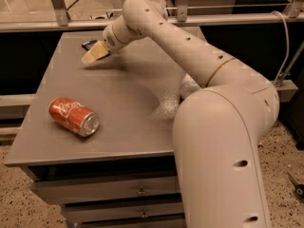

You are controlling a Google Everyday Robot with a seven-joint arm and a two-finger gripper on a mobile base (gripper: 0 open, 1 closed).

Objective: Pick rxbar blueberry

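The rxbar blueberry (88,44) is a small dark navy wrapper lying flat at the far left of the grey table (118,103); only its left end shows. My gripper (94,54) reaches over it from the right, its tan fingers (97,52) covering most of the bar. My arm stretches across the table from the lower right.
A red soda can (74,116) lies on its side at the front left. A clear plastic bottle (188,87) lies at the right, mostly hidden behind my arm. Metal railing (57,4) runs behind the table. Drawers (109,191) sit below the tabletop.
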